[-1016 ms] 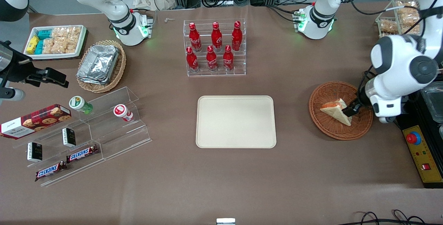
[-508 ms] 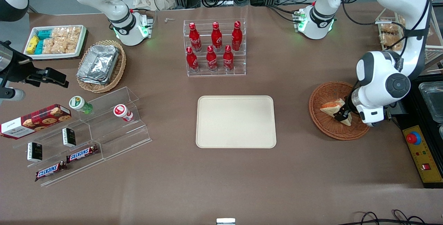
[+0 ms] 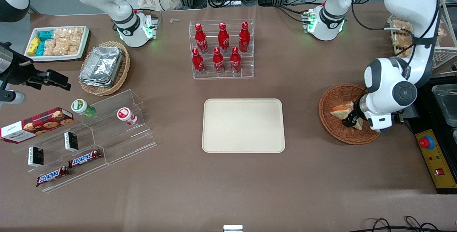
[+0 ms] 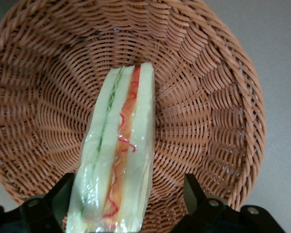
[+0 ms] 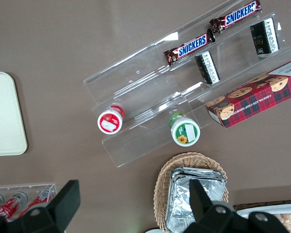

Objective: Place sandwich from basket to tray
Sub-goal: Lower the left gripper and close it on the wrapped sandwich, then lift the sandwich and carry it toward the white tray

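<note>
The brown bench [image 3: 307,175] carried the bare tray [image 3: 244,125], then the wicker basket [image 3: 335,96]. The sandwich [image 4: 117,160] lay inside, the claw [image 4: 128,201] spread wide astride it, gripping nothing. Closing squarely and gently would probably avoid squashing it.

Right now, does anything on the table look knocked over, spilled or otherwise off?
Nothing stands out. The sandwich stands on edge in the basket, wrapper intact, with the tool open around it. The tray lies flat, and the bottles lie on their sides in their rack.
</note>
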You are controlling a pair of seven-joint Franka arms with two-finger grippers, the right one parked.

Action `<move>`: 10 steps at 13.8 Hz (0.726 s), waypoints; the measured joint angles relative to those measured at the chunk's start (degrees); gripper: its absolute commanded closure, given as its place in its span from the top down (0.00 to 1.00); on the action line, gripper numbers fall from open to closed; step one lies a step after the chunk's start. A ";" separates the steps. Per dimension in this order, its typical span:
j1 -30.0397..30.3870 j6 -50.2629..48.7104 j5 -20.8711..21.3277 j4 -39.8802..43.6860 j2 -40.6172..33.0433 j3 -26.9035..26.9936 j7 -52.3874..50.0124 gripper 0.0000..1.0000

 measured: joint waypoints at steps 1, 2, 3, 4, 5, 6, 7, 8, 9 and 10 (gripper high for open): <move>0.00 0.31 0.00 0.01 0.53 0.01 -0.02 0.75; 0.00 0.59 0.00 0.02 0.97 0.01 -0.02 0.62; 0.00 0.75 0.00 0.06 1.26 0.02 -0.03 0.42; 0.01 0.83 0.00 0.11 1.42 0.05 -0.05 0.17; 0.03 0.92 0.01 0.16 1.49 0.07 -0.05 0.00; 0.03 1.07 0.04 0.19 1.50 0.07 -0.05 0.00; 0.02 1.14 0.07 0.26 1.49 0.07 -0.05 0.00; 0.00 1.18 0.14 0.44 1.39 0.04 -0.05 0.00; -0.02 1.07 0.28 0.66 0.97 -0.03 -0.03 0.00; -0.05 0.14 0.67 0.98 0.00 -0.17 0.41 0.00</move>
